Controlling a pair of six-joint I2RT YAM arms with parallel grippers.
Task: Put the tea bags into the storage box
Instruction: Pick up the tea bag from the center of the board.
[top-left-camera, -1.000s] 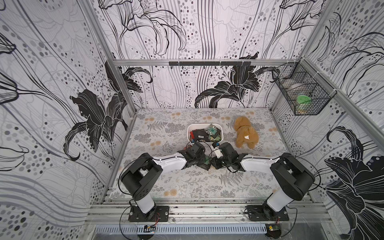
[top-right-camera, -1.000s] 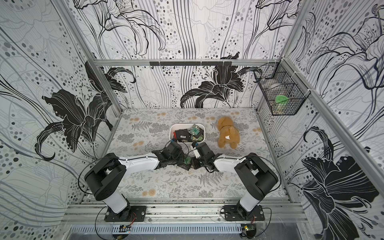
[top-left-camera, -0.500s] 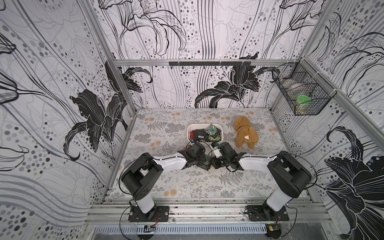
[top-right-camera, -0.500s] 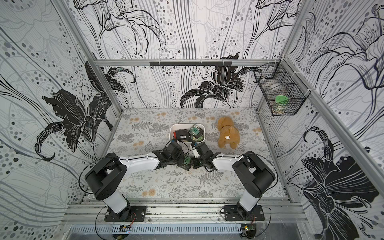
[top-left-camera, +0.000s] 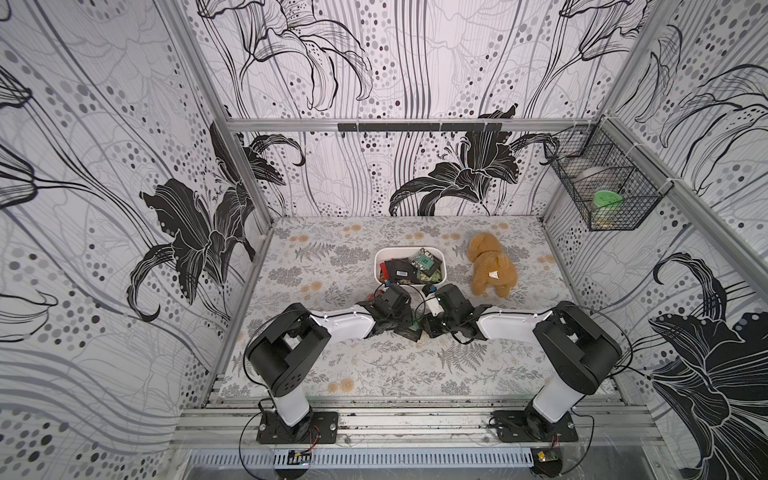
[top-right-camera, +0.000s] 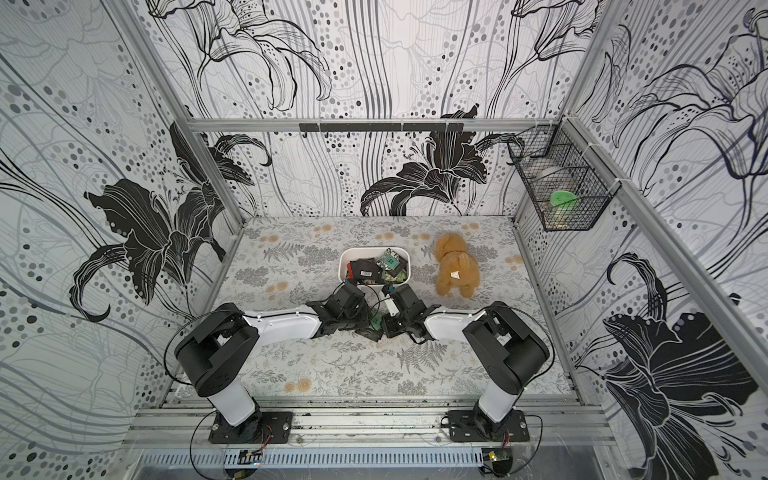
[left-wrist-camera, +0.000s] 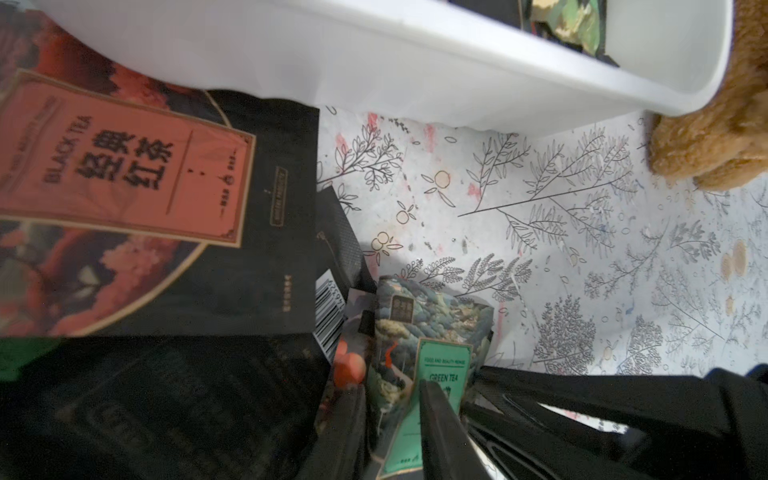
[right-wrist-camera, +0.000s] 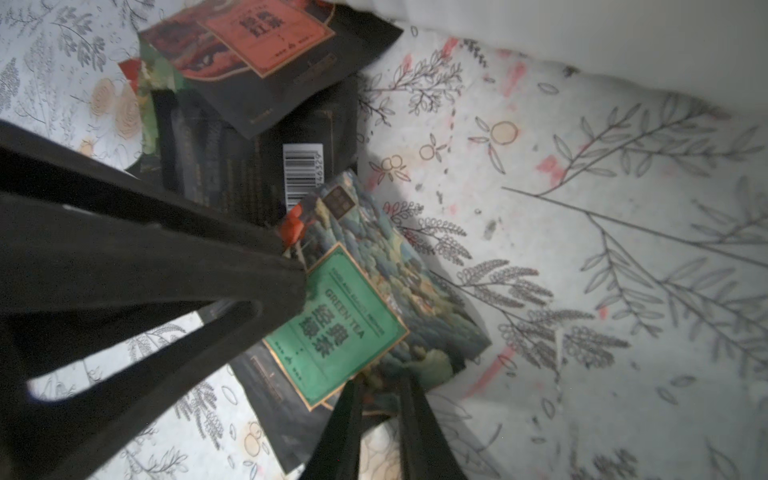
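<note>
The white storage box (top-left-camera: 379, 266) (top-right-camera: 343, 268) stands mid-table with several tea bags (top-left-camera: 409, 268) inside. In front of it lies a small pile of sachets. Both grippers meet over that pile. My left gripper (left-wrist-camera: 392, 411) (top-left-camera: 409, 326) is part open over a green-labelled tea bag (left-wrist-camera: 440, 361) (right-wrist-camera: 345, 328), which is tilted off the mat. My right gripper (right-wrist-camera: 380, 411) (top-left-camera: 424, 328) is part open at the same bag's opposite edge. A red-labelled black tea bag (left-wrist-camera: 124, 166) (right-wrist-camera: 266, 37) and a barcode-side sachet (right-wrist-camera: 257, 166) lie beside it against the box wall (left-wrist-camera: 415, 62).
A tan plush toy (top-left-camera: 490, 266) (top-right-camera: 455, 270) lies just right of the box. A black wire basket (top-left-camera: 606, 187) hangs on the right wall. The two arms stretch low across the flowered mat (top-left-camera: 395, 365) from their bases at the front edge.
Both grippers stay at the pile in front of the box. The right arm's elbow has shifted slightly leftward, and the left arm's slightly rightward. Nothing else has visibly moved.
</note>
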